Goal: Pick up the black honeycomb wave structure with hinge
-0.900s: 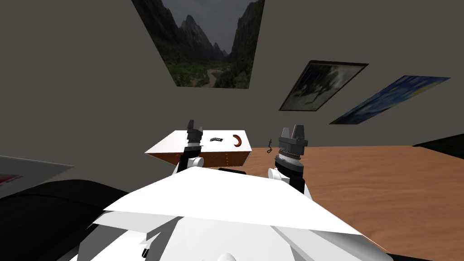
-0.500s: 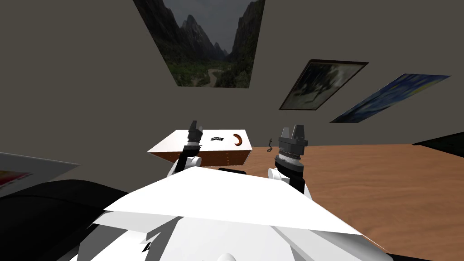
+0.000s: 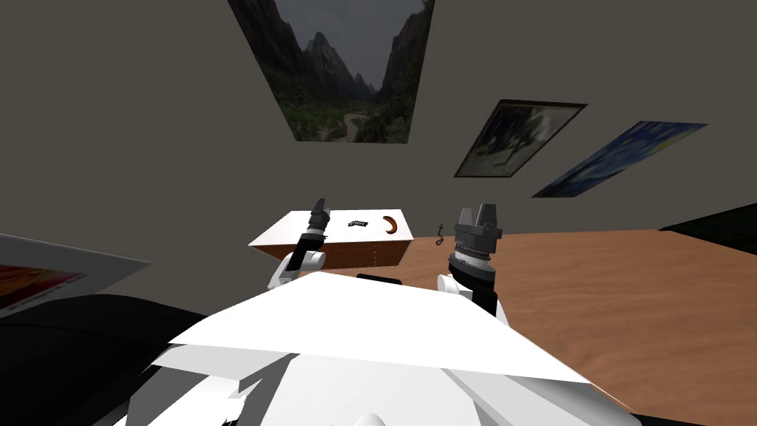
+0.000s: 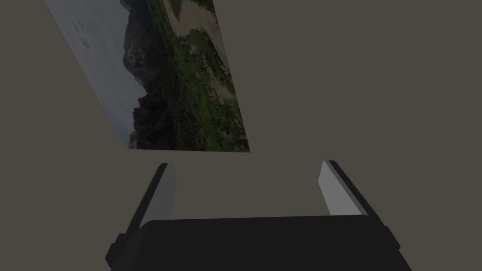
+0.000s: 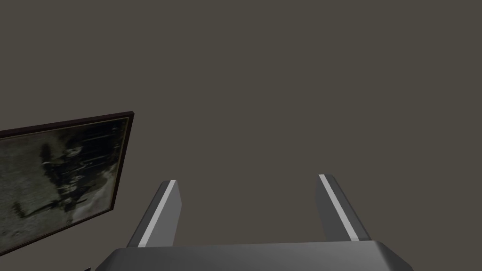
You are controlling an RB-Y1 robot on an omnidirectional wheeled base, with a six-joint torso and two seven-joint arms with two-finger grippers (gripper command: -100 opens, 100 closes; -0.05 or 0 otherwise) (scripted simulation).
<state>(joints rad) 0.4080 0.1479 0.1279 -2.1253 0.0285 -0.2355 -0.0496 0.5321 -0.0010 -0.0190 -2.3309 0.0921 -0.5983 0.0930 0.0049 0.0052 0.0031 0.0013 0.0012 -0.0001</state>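
The black honeycomb wave structure (image 3: 358,223) is a small, dark, short strip. It lies flat on the white worktop (image 3: 284,231), toward the far edge and just left of a brown curved piece (image 3: 389,225). Its surface looks faintly speckled, perhaps the cells; the hinge cannot be made out.

Dim wall (image 3: 148,111), landscape paintings (image 3: 344,74), wooden floor (image 3: 628,296), white-topped table (image 3: 347,237)

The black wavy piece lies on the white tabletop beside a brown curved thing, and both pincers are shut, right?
Not shut: open. The left and right wrist views show the left pincer and the right pincer with fingers wide apart, nothing between. The black wavy piece does lie on the white tabletop beside the brown curved thing.
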